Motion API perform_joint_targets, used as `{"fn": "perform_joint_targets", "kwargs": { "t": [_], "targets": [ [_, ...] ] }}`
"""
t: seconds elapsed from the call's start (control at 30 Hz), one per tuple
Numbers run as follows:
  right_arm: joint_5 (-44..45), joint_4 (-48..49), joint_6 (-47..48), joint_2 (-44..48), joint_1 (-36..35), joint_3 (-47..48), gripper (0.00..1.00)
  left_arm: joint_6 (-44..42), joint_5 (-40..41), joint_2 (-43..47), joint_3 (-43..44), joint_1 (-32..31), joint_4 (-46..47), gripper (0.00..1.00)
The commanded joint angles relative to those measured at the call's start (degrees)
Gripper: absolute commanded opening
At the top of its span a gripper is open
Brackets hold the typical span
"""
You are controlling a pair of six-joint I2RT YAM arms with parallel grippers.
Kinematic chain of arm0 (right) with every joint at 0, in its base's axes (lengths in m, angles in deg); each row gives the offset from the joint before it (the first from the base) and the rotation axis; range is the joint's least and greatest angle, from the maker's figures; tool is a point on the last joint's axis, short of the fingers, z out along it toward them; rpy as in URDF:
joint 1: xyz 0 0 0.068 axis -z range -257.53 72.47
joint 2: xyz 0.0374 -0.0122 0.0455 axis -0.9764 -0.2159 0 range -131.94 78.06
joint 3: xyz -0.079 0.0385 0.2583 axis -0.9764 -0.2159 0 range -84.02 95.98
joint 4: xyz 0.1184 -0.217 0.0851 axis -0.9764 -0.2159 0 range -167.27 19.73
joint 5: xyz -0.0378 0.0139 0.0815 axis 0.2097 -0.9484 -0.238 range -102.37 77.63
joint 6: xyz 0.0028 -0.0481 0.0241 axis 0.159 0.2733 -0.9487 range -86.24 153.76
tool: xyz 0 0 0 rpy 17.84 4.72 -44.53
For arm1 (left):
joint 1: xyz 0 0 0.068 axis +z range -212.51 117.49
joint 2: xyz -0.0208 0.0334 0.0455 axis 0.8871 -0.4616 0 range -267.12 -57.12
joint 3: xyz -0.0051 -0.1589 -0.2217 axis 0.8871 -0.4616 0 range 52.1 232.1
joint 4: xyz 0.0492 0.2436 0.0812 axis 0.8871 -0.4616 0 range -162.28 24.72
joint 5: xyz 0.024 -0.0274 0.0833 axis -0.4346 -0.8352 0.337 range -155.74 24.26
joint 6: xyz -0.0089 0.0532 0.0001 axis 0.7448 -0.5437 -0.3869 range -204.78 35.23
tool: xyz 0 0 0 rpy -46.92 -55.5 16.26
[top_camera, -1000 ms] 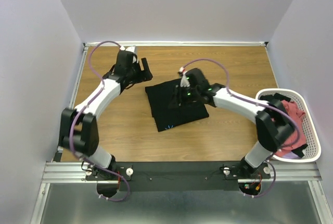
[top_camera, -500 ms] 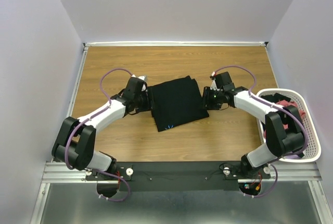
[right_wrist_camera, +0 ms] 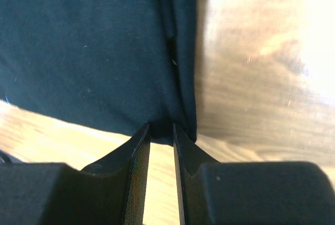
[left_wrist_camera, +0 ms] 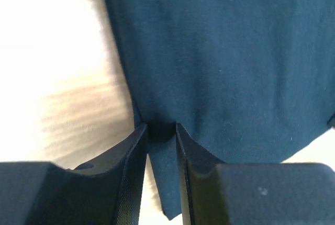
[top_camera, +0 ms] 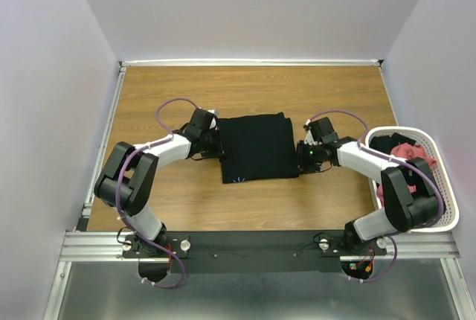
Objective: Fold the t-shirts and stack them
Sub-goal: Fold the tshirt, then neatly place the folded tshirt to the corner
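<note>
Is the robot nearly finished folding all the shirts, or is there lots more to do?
Not nearly. Done: the black t-shirt lies folded into a neat rectangle on the table. In hand: nothing yet; the left gripper and right gripper are each part open at one side edge of it. Left: the salmon-red t-shirts sit crumpled in the white basket, unfolded, so nothing is stacked yet.

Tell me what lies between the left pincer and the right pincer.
Only the folded black t-shirt, in the top view; the left pincer and right pincer are each part open at a side edge.
</note>
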Motion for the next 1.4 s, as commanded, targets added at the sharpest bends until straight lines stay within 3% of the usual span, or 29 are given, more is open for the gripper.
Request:
{"fn": "perform_joint_targets", "kwargs": {
  "t": [0.0, 0.17, 0.27, 0.37, 0.67, 0.87, 0.97, 1.07, 1.13, 1.27, 1.37],
  "targets": [
    [-0.78, -2.67, 0.03, 3.49, -0.16, -0.19, 0.33, -2.75, 1.36, -2.34, 1.17, 0.63, -1.98, 0.36],
    [5.1, -3.28, 1.34, 4.2, -0.16, 6.39, 0.47, -3.89, 6.43, 5.03, 3.1, 0.63, -5.85, 0.54],
    [8.36, -3.46, 2.4, 0.53, -0.08, 10.53, 0.6, -4.68, 12.76, 12.93, 3.72, 1.5, -9.88, 0.74],
    [9.42, -3.46, 3.01, -3.09, -0.08, 13.51, 0.63, -5.64, 18.12, 17.17, 3.28, 2.99, -11.92, 0.85],
    [13.9, -3.19, 3.89, -14.69, -0.08, 21.96, 0.63, -8.02, 32.01, 36.23, -4.88, 6.78, -9.55, 0.87],
    [12.85, -3.19, 4.59, -19.96, -0.08, 25.38, 0.61, -7.85, 33.8, 43.63, -8.49, 7.04, -6.3, 0.87],
    [13.9, -3.37, 5.47, -22.08, 0.01, 26.53, 0.55, -7.76, 32.47, 42.32, -8.33, 7.3, -5.42, 0.86],
    [17.92, -3.46, 7.49, -23.93, 0.19, 28.11, 0.36, -8.37, 32.38, 40.82, -7.62, 7.66, -5.94, 0.86],
    [22.05, -3.63, 9.16, -24.89, 1.15, 29.43, 0.1, -8.81, 32.56, 41.0, -7.79, 7.83, -6.03, 0.86],
    [30.49, -3.9, 13.81, -26.56, 3.26, 32.24, 0.01, -9.08, 32.38, 41.7, -8.15, 7.92, -5.42, 0.86],
    [40.59, -3.9, 20.31, -28.67, 4.67, 36.01, 0.0, -9.08, 32.38, 41.52, -7.97, 8.01, -5.59, 0.86]
  ]
}}
